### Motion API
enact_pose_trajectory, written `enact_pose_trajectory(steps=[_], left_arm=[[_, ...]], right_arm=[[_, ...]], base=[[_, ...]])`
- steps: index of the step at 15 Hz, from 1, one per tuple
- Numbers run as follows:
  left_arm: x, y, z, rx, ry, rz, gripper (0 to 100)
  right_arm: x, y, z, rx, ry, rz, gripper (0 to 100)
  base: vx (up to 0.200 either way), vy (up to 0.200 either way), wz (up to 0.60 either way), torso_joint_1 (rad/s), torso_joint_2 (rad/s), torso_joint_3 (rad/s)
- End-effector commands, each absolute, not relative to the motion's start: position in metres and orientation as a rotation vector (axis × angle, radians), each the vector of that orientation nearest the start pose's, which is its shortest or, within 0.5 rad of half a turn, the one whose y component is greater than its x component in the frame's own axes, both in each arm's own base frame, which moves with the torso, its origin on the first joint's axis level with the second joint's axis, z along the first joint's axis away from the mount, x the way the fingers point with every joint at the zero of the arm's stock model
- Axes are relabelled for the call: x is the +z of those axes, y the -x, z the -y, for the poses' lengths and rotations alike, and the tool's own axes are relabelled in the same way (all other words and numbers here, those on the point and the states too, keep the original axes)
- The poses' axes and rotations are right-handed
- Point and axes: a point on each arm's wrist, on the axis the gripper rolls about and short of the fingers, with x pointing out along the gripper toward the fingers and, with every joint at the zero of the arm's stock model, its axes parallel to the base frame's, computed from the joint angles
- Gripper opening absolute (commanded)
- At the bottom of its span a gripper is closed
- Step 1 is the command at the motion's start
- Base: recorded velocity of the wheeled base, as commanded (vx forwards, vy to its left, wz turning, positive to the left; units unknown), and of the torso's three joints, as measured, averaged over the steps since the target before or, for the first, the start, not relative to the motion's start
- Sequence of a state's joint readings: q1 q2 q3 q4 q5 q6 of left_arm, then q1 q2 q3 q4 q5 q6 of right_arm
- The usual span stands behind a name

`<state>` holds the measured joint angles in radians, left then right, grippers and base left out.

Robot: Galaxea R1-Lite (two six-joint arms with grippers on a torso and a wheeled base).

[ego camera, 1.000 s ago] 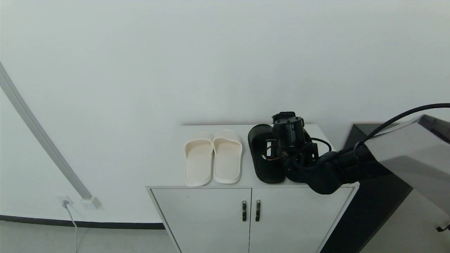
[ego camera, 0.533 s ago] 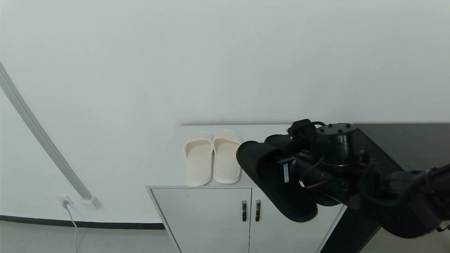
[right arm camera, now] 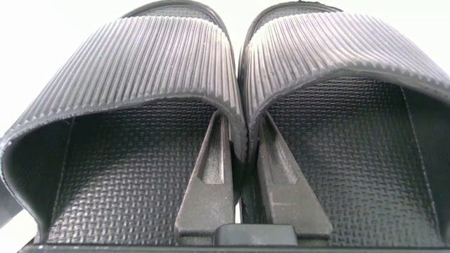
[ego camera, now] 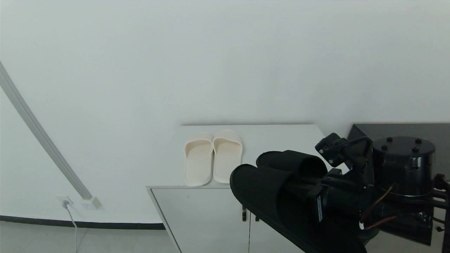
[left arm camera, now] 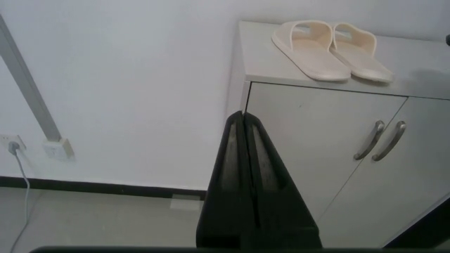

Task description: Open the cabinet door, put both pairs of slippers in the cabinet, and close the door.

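Note:
My right gripper (ego camera: pixel 316 191) is shut on the pair of black slippers (ego camera: pixel 274 196), holding them in the air in front of the cabinet's right side. In the right wrist view its fingers (right arm camera: pixel 211 176) pinch the two inner walls of the black slippers (right arm camera: pixel 140 91) together. A pair of cream slippers (ego camera: pixel 212 156) lies on the white cabinet's top (ego camera: pixel 274 137), toes toward the wall. Both cabinet doors (ego camera: pixel 204 218) are closed, with two dark handles (left arm camera: pixel 383 139) at the middle. My left gripper (left arm camera: pixel 244 133) is shut with nothing in it, low and left of the cabinet (left arm camera: pixel 316 133).
A dark unit (ego camera: pixel 400 128) stands right of the cabinet. On the left wall are a slanted grey cable duct (ego camera: pixel 38 133) and a socket with a cord (ego camera: pixel 65 203). Open floor lies left of the cabinet.
My right gripper has lifted the black slippers off the cabinet top and carried them toward me and to the right.

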<state>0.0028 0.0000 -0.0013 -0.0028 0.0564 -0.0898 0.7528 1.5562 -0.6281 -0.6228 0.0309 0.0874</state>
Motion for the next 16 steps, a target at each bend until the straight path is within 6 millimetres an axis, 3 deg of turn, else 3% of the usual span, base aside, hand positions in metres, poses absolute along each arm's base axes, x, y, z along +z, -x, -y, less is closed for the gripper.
enact_pose_trajectory(steps=[1, 3, 9, 16], left_arm=[[0.076, 0.023, -0.001, 0.060, 0.091, 0.007, 0], [0.076, 0.023, -0.001, 0.060, 0.091, 0.007, 0], [0.076, 0.023, -0.001, 0.060, 0.091, 0.009, 0], [0.076, 0.023, -0.001, 0.060, 0.091, 0.007, 0]], right_arm=[[0.177, -0.185, -0.176, 0.769, 0.025, -0.316, 0], [0.176, -0.185, -0.176, 0.769, 0.026, -0.321, 0], [0.169, -0.187, -0.177, 0.766, 0.037, -0.347, 0], [0.163, -0.186, -0.175, 0.763, 0.043, -0.368, 0]], base=[[0.000, 0.000, 0.00, 0.000, 0.00, 0.000], [0.000, 0.000, 0.00, 0.000, 0.00, 0.000], [-0.200, 0.000, 0.00, -0.001, 0.00, 0.004], [0.000, 0.000, 0.00, 0.000, 0.00, 0.000]])
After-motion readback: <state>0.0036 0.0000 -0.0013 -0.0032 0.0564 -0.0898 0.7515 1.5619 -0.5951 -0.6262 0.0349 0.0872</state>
